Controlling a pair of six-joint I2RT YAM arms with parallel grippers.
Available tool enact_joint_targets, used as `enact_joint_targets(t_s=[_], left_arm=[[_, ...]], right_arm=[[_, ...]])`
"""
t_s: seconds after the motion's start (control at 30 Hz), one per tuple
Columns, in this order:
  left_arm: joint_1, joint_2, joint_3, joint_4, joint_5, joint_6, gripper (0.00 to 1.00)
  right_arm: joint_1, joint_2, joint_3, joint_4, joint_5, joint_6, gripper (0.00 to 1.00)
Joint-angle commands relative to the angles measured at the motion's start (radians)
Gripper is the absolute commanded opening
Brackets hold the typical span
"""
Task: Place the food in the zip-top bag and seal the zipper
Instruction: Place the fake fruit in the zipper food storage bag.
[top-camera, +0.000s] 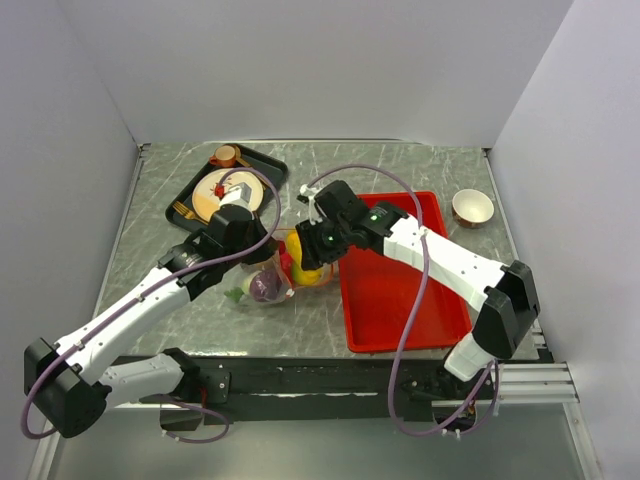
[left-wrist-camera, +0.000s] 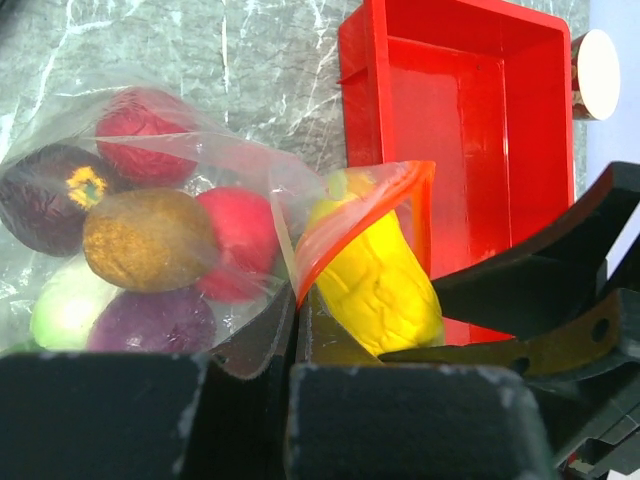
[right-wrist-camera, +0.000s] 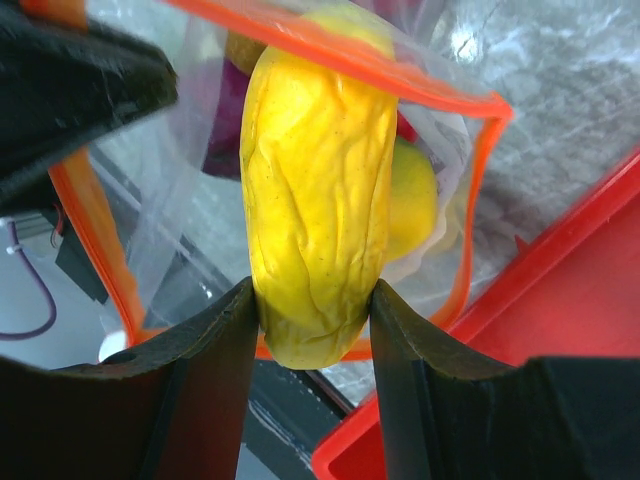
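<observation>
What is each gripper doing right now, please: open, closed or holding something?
Left gripper: closed, pinching the zip-top bag by its edge.
Right gripper: closed on the yellow food piece, at the bag's mouth.

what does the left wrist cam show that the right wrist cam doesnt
Left wrist only: the bowl beyond the tray, and the brown piece whole inside the bag. Both: the right fingers squeezing the yellow piece by its sides, that piece in the bag's mouth, the zipper, the tray.
</observation>
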Motion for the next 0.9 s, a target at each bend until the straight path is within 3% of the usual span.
enact_joint_targets(t_s=[0.0,0.2,0.5,0.6,0.63,0.67,0.7,0.87], left_arm=[[0.001,-0.024,0.034,0.019,0.021,0.025,0.02],[0.001,-0.019,0.046,0.009,0.015,0.030,0.02],[0.001,-0.068,0.083,-0.017,-0.021,0.027,0.04],[0.002,-0.076,0.091,-0.024,-0.024,0.028,0.04],[0.001,-0.076,0.092,-0.026,-0.024,0.028,0.04],[0.001,-0.074,0.092,-0.029,-0.022,0.028,0.04],[0.002,-0.074,0.091,-0.028,-0.022,0.028,0.04],[0.001,-0.074,0.085,-0.034,-0.033,0.023,0.03]], right_arm=[[0.023,0.027,0.089,0.001,0.024,-0.011,0.27],[0.062,0.044,0.135,-0.007,-0.005,-0.013,0.30],[0.095,0.079,0.154,-0.002,0.060,0.029,0.31],[0.105,0.092,0.186,-0.014,0.131,0.059,0.36],[0.105,0.087,0.187,-0.001,0.144,0.067,0.40],[0.103,0.077,0.183,0.013,0.145,0.072,0.53],[0.103,0.054,0.175,0.028,0.152,0.085,0.59],[0.103,-0.034,0.103,0.110,0.259,0.138,0.81]])
